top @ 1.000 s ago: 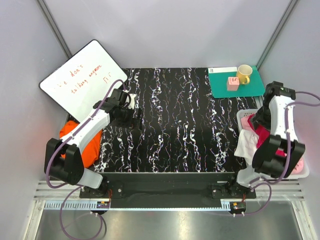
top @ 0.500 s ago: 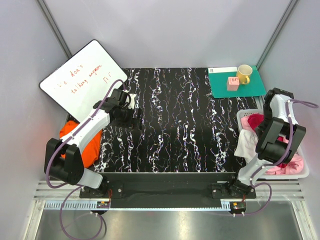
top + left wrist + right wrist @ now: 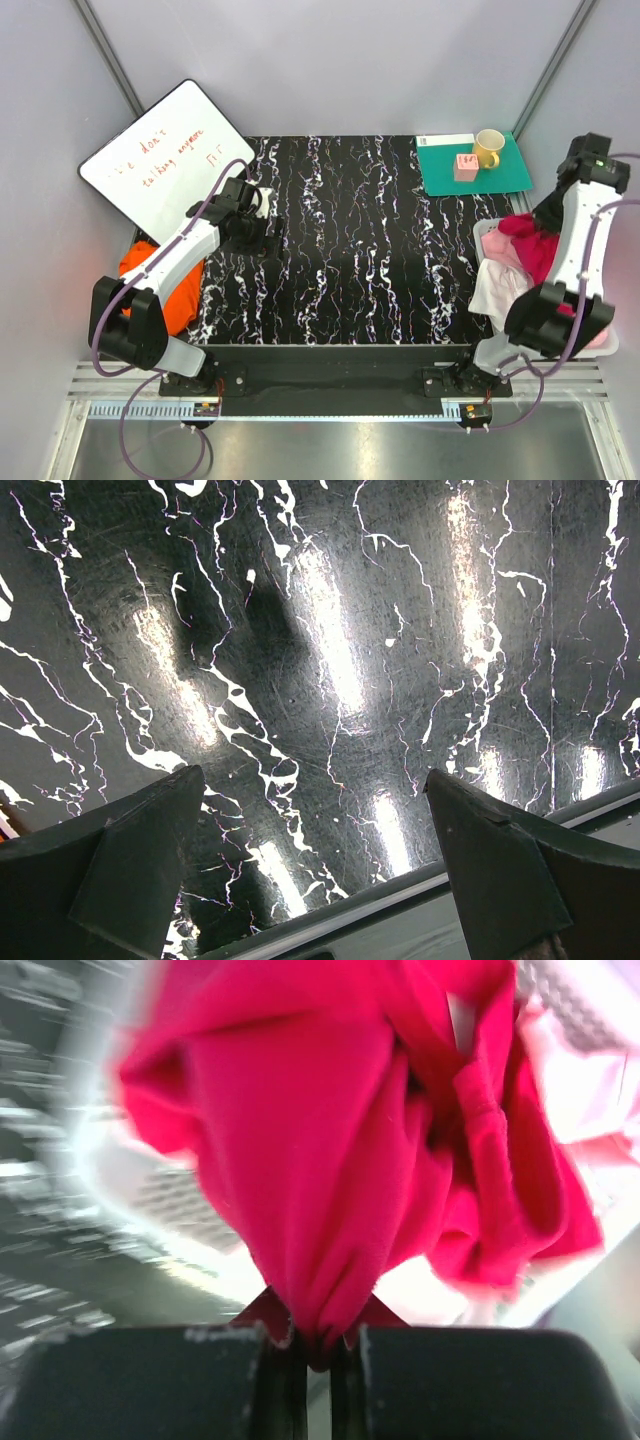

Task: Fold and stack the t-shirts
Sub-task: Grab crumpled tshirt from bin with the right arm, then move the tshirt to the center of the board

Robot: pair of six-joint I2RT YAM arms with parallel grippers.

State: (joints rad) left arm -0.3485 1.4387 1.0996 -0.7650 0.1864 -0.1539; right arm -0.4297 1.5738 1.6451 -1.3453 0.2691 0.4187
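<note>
A magenta-red t-shirt (image 3: 528, 243) hangs bunched over the white basket (image 3: 482, 233) at the table's right edge. My right gripper (image 3: 546, 214) is shut on its top fold. In the right wrist view the red cloth (image 3: 330, 1140) is pinched between the closed fingers of that gripper (image 3: 318, 1345). A pale pink and white t-shirt (image 3: 496, 284) drapes over the basket's near-left rim. An orange t-shirt (image 3: 138, 268) lies off the table's left edge, partly under my left arm. My left gripper (image 3: 268, 236) hovers open over the black marbled table (image 3: 330, 630), its jaws (image 3: 310, 780) wide apart and empty.
A whiteboard (image 3: 165, 155) with red writing leans at the back left. At the back right a green mat (image 3: 495, 175) carries a yellow mug (image 3: 488, 147) and a pink cube (image 3: 465, 167). Pale pink cloth (image 3: 590, 1080) and basket mesh (image 3: 160, 1195) show behind the red shirt.
My right gripper has closed on the magenta-red t-shirt in the basket and lifted it up and toward the far side. The left arm has not moved.
</note>
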